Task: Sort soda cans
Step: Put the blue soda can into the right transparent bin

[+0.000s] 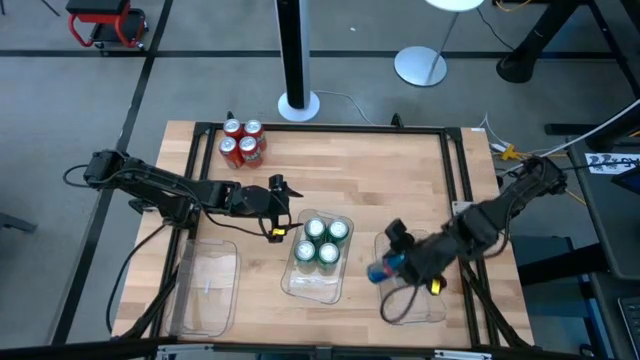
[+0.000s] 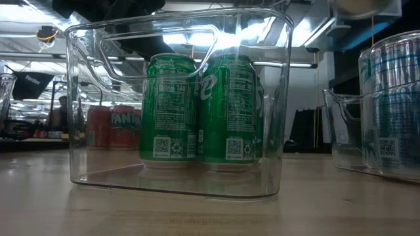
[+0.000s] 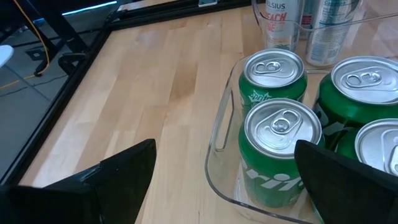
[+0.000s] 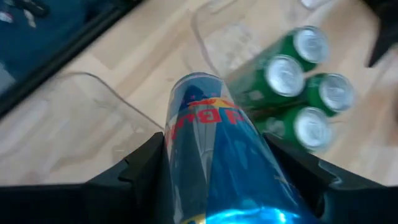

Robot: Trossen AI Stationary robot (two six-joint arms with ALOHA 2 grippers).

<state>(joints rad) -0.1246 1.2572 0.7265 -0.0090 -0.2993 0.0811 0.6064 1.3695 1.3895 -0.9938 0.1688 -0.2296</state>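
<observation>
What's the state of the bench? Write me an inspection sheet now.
Surface: wooden table, bare between items.
Job's things: four red cans standing loose near one corner; four green cans in middle tray; blue-and-silver can held at right tray; left tray, nothing seen inside.
Clutter: nothing seen.
Grippers: left gripper open beside middle tray; right gripper shut on blue-and-silver can.
Cables: bundle off table's right corner.
Surroundings: round stand base on floor.
</observation>
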